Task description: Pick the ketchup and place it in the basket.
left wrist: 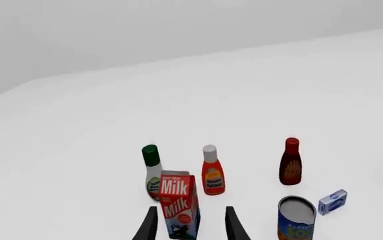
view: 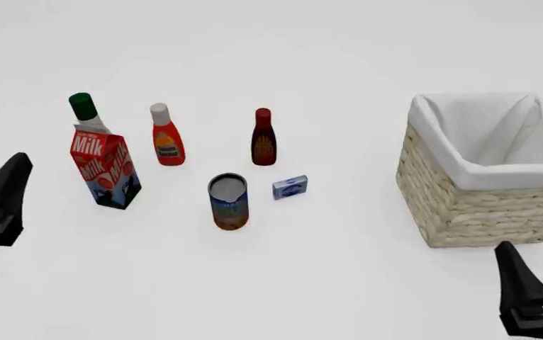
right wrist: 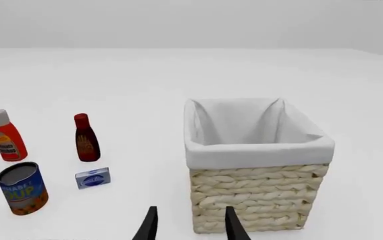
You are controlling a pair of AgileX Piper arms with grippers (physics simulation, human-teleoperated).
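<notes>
Upright ketchup [view: 166, 135], basket [view: 461, 205] apart

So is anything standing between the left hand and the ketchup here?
Yes. The milk carton stands between the open left hand and the ketchup, which is just behind it; the left wrist view shows the carton right at the fingertips. A green-capped bottle stands beside the ketchup.

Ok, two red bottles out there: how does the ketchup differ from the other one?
The ketchup is bright red with a white cap and an orange-yellow label; the dark bottle is deep red, slimmer, with a red cap. In the front view the ketchup stands nearer the milk carton, the dark bottle nearer the basket. Both stand upright.
</notes>
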